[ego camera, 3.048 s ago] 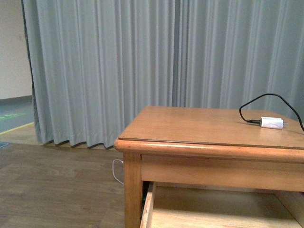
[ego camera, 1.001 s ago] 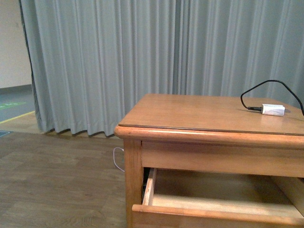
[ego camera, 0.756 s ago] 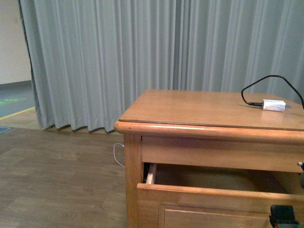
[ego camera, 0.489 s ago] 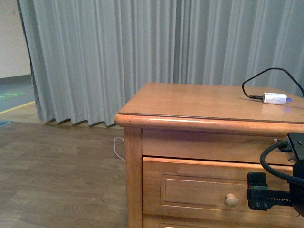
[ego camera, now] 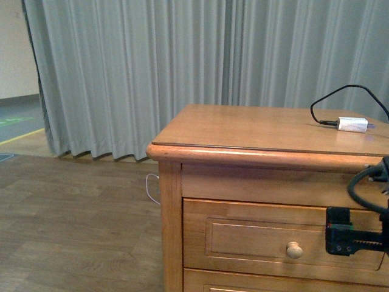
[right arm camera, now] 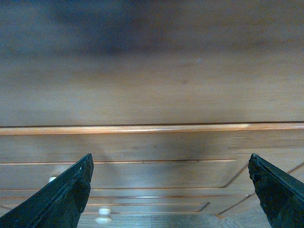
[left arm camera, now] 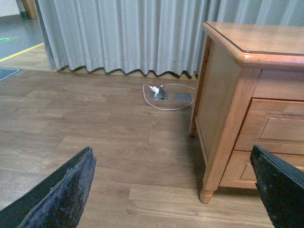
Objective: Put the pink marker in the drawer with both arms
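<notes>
1. Light-brown wooden drawer (ego camera: pixel 285 234) with recessed panel front sits shut, flush in the honey-coloured wooden bedside cabinet (ego camera: pixel 243 131). Small round wooden knob (ego camera: pixel 294 249) at the panel's centre.
2. Right gripper (ego camera: pixel 340 231), black, with a toothed rail, hangs in front of the drawer face just right of the knob; not touching it. Looped black cable above it at the frame edge.
3. Right wrist view: two black fingers (right arm camera: pixel 64 194) spread wide apart, nothing between them. Drawer front (right arm camera: pixel 152 142) close ahead, blurred; knob (right arm camera: pixel 103 214) low between the fingers.
4. Left wrist view: left gripper (left arm camera: pixel 171 190) fingers (left arm camera: pixel 61 190) likewise spread wide, empty, over brown wood-plank floor (left arm camera: pixel 95 123), beside the cabinet's corner (left arm camera: pixel 237 95).
5. Pink marker: not visible in any view; where it lies cannot be told.
6. Cabinet top: small white charger block (ego camera: pixel 352 124) with black cable (ego camera: pixel 331 100) looping up, near the far right edge.
7. Grey pleated curtain (ego camera: pixel 152 73) behind. White cord and floor socket plate (left arm camera: pixel 160 92) at the curtain's foot.
</notes>
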Controlling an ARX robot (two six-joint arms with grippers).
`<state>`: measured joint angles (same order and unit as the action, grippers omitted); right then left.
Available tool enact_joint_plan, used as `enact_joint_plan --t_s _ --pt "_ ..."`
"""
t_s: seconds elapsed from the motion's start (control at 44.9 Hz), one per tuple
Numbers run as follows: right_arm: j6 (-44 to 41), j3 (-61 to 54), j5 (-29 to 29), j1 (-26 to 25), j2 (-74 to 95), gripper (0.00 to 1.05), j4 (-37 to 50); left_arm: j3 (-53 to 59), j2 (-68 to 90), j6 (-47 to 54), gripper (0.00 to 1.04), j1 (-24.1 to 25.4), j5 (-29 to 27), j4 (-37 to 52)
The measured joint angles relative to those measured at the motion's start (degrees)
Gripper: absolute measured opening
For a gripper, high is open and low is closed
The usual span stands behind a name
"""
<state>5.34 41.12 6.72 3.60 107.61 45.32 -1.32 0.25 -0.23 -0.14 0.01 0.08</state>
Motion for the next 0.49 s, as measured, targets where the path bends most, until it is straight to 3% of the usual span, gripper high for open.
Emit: enact_joint_plan --t_s 0.245,0.489 --pt "0.5 -7.8 -4.1 -0.5 -21.1 0.96 -12.4 0.0 0.0 0.0 0.99 0.0 0.0 0.0" --pt "1.5 -11.4 -5.1 -1.8 -49.9 0.96 -32.3 0.0 0.0 0.0 0.99 0.0 0.0 0.0"
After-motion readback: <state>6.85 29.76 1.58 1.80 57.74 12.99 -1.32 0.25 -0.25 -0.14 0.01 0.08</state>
